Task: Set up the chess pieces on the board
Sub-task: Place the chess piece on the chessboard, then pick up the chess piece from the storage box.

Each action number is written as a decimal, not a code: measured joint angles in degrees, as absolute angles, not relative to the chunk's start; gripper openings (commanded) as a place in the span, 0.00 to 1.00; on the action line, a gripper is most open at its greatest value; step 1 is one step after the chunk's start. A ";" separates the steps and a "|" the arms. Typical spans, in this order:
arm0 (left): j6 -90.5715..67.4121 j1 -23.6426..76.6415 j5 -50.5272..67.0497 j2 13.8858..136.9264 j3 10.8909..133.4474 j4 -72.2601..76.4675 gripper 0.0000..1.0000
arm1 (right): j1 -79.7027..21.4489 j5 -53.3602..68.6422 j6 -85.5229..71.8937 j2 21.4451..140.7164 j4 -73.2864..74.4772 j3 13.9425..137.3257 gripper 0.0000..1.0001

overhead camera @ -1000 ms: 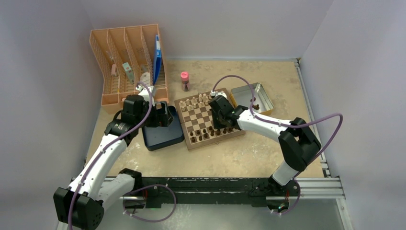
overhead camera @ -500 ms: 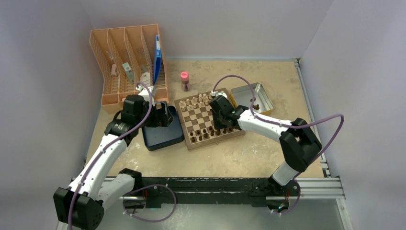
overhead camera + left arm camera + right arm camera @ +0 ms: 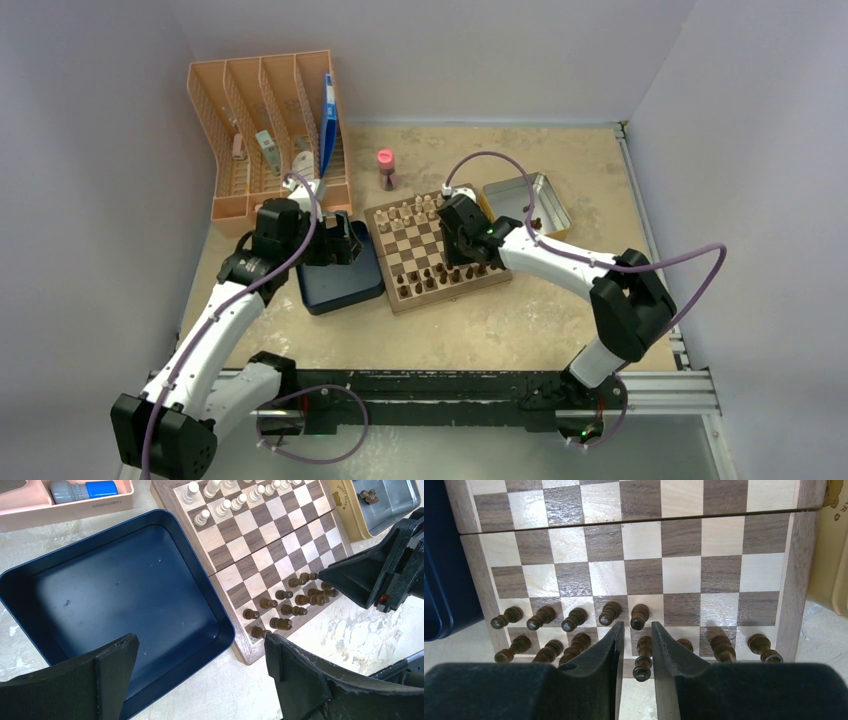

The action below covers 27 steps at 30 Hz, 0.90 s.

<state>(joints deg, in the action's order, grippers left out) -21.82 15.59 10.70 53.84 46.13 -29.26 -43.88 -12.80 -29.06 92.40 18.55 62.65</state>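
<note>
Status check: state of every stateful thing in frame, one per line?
left gripper, jaws wide open over dark blue box
right gripper, jaws slightly apart just above front-row pawn
dark blue box, empty
board, unfolded flat
dark pieces, upright; pawn row incomplete
cream pieces, upright
tin, holds dark pieces still to be placed

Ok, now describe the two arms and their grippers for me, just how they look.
Both the left arm and the right arm have smooth white link shells with chunky black joint housings. A thin lilac cable loops loosely along each. The left gripper and right gripper each carry two matte black, wedge-shaped fingers with rough edges.
</note>
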 measured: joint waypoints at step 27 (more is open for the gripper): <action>-21.26 15.66 20.64 43.33 42.19 -28.27 1.00 | -13.56 -24.49 -39.53 93.56 12.32 69.41 0.28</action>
